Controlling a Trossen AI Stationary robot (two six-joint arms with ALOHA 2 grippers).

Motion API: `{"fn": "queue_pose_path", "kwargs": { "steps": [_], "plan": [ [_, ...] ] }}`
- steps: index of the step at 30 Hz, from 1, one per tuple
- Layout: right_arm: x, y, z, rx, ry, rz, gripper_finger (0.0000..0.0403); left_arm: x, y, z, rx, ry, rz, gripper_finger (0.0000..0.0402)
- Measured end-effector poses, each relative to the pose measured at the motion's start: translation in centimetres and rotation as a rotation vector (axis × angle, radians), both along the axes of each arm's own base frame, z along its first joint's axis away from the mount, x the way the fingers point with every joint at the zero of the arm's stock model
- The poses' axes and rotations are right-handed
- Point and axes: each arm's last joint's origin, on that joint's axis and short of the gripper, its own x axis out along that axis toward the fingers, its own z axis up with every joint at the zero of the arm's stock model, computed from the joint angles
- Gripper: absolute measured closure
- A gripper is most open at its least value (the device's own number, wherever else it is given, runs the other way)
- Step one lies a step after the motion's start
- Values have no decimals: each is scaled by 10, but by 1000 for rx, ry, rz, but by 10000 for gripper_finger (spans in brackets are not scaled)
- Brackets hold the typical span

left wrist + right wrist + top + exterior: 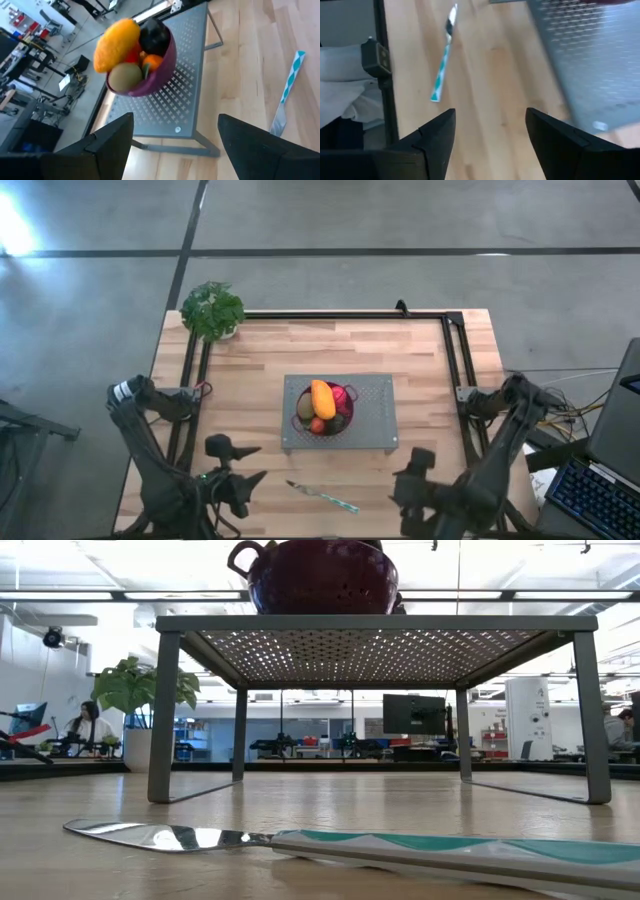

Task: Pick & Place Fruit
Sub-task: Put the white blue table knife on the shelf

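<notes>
The fruit lies heaped in a purple colander bowl point(162, 70) that stands on a grey perforated metal stand point(375, 415) mid-table. The heap holds an oblong orange fruit point(116, 44), a dark plum point(154, 36), an olive kiwi point(125, 76) and a small orange piece point(152, 61). My left gripper point(252, 465) hovers open near the table's front left, fingers toward the bowl. My right gripper point(412, 473) hovers open at the front right, above bare wood point(490, 100) between the stand and the knife. Neither touches anything.
A slim knife with a teal-and-white handle point(322, 497) lies flat on the wood between the two grippers, near the front edge. A leafy green plant point(212, 310) stands at the far left corner. Black rails point(452, 350) run along the far and side edges.
</notes>
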Motion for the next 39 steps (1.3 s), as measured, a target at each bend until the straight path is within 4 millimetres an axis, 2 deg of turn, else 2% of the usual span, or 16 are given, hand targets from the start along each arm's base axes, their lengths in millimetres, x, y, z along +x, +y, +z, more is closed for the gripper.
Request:
{"fn": "queue_pose_path", "kwargs": {
  "steps": [9, 16, 20, 24, 27, 30, 34, 39],
  "plan": [
    [28, 40, -48, 26, -33, 50, 172, -1, -5, -50, -62, -52, 43, 109],
    [45, 51, -79, 12, -31, 41, 149, -19, -10, -89, -90, -144, 36, 109],
    [58, 48, -91, 7, -25, 22, 139, -35, -13, -100, -94, -218, 2, 109],
    [72, 42, -101, 9, -1, 24, 134, -46, -15, -97, -103, -315, -39, 109],
    [82, 38, -107, 32, 22, 45, 134, -46, -15, -87, -93, -347, -56, 109],
    [91, 33, -110, 34, 35, 55, 142, -43, -12, -68, -42, -348, -79, 109],
    [98, 25, -112, 39, 47, 39, 157, -50, -2, -38, -23, -353, -120, 109],
    [103, 25, -117, 102, 39, 65, 171, -65, 28, -1, -99, -357, -148, 109]
  ]
}}
